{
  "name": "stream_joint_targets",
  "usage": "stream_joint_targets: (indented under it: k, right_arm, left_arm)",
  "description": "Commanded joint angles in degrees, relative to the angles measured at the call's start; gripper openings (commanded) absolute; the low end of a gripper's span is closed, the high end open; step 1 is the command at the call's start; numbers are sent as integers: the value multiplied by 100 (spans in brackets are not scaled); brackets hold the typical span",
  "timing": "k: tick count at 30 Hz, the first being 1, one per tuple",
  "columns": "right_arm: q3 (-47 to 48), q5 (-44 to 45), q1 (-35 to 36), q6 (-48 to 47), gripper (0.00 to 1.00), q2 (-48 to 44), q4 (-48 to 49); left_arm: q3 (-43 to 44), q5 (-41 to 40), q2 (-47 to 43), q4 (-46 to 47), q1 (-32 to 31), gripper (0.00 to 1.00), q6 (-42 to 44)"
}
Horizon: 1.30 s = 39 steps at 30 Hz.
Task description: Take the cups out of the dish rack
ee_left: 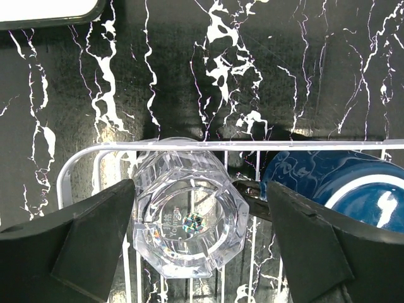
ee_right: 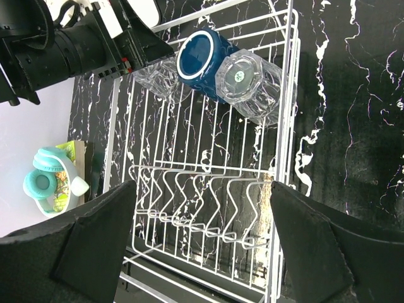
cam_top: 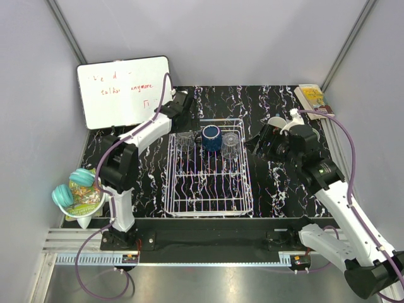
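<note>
My left jaws stand spread around the clear glass (ee_left: 189,221) in the far-left corner of the rack (ee_left: 297,144), perhaps grazing it; right jaws spread, idle. Next I close, then lift past the navy mug (ee_left: 341,183).

You are looking into a robotics lab test cell, not a home kitchen. Plain pale panel walls (cam_top: 221,38) on metal struts box in the table (cam_top: 278,189), whose top is a black sheet veined in white. Along the bottom of the frame, the left arm (cam_top: 142,136) and right arm (cam_top: 344,202) are bolted beside a slotted aluminium rail (cam_top: 189,259), and purple cables (cam_top: 77,268) loop from their bases. At upper left a whiteboard (cam_top: 123,91) with red handwriting leans against the wall. The white wire dish rack (cam_top: 208,183) at the centre is household ware inside this bare enclosure.
</note>
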Motion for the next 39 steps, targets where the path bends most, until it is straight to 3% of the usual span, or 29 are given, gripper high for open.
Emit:
stream_joint_targets:
  k: [1, 4, 5, 7, 8, 10, 12, 20, 27, 30, 35, 39]
  right_arm:
    - [-55, -121, 46, 15, 94, -55, 288]
    - [-81, -129, 38, 32, 94, -55, 306]
    - [-90, -121, 38, 41, 94, -64, 306]
    - [-90, -86, 38, 50, 94, -82, 306]
    - [-90, -85, 38, 41, 94, -90, 306]
    - [-81, -85, 38, 50, 94, -82, 306]
    - [-90, -112, 38, 50, 94, -73, 323]
    - [-55, -42, 38, -3, 94, -91, 341]
    - [-20, -155, 38, 24, 94, -38, 464]
    - [-29, -182, 38, 24, 94, -90, 473]
    - [-160, -445, 38, 59, 94, -213, 630]
    - [-336, -981, 38, 190, 94, -424, 999]
  left_arm:
    - [-162, -450, 157, -187, 103, 92, 23]
    - [-162, -600, 244, -310, 103, 84, 15]
    - [-162, -652, 253, -354, 103, 67, -12]
    - [-223, -679, 254, -372, 103, 52, -29]
    - [-241, -671, 254, -372, 103, 28, -21]
    - [-338, -723, 184, -372, 103, 9, -29]
    - [-425, -776, 131, -372, 103, 0, -38]
    - [-593, -1101, -949, -302, 86, 0, -65]
    - [-171, -575, -1951, -345, 86, 0, -3]
    - [4, -118, -2171, -346, 86, 0, -29]
    - [-187, 1339, -2453, 49, 77, 0, -126]
    - [-838, 2823, -2901, 1363, 86, 0, -581]
